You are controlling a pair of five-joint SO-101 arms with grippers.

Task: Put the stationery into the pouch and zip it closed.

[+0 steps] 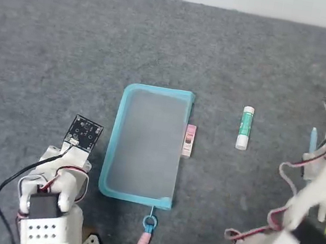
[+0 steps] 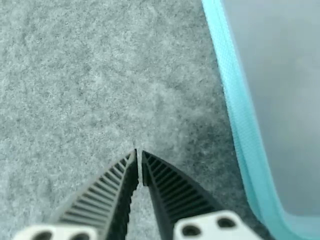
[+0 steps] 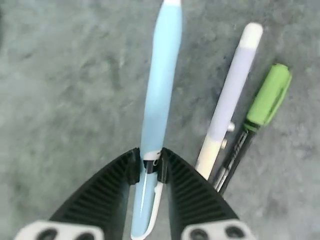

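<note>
Nearest to the arms lies the zip pull (image 1: 142,241), at the near corner of the turquoise pouch (image 1: 146,144). The left gripper (image 2: 139,154) hangs over the grey mat (image 1: 52,34) just beside the long edge of the pouch. Its jaws are pressed together and hold nothing.

The pouch lies flat in the middle of the mat. A small pink eraser (image 1: 188,141) touches its other long edge, and a glue stick (image 1: 245,128) lies farther to that side, apart from it.

Farthest away, the right gripper (image 3: 149,155) pinches a blue pen (image 3: 160,85) between its jaws. A lilac pen (image 3: 230,105) and a green pen (image 3: 267,97) lie just beside it.

I judge that the task is at its first step, picking up the first piece of stationery. The next move calls for lifting the blue pen and carrying it to the opening of the pouch without disturbing the two pens beside it.

I cannot tell if the blue pen is already off the mat. It is also hard to tell whether the pouch is open, or on which side. The front tip of the blue pen is cut off in the right wrist view.
</note>
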